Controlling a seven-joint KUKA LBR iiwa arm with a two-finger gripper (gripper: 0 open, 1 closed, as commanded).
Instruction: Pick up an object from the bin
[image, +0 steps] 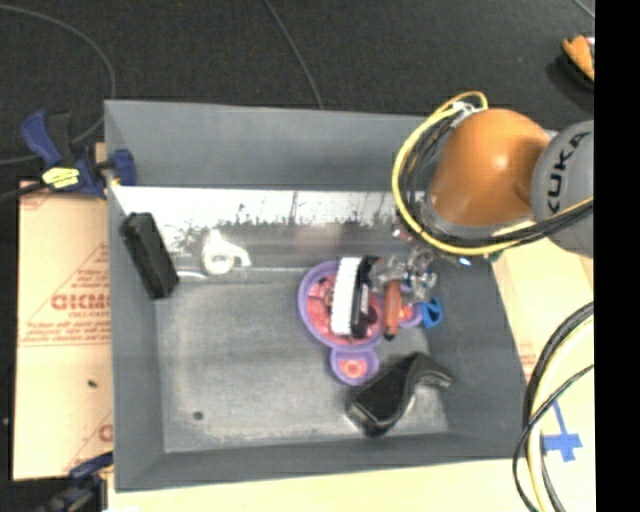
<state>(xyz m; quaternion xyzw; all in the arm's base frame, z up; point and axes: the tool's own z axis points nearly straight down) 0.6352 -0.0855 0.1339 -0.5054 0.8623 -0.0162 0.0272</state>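
My gripper hangs low at the right of the bin's middle, under the orange cover, right over a small cluster of things. Directly beside it lie a purple and pink round toy with a white and black bar across it, a red-brown stick-like piece and a small blue piece. A smaller pink and purple disc lies just in front of the toy. A black curved handle-like thing rests near the front right.
A black rectangular block leans in the back left corner. A small white ring-shaped piece lies by the back wall. The arm and its yellow cables come in over the bin's right rim.
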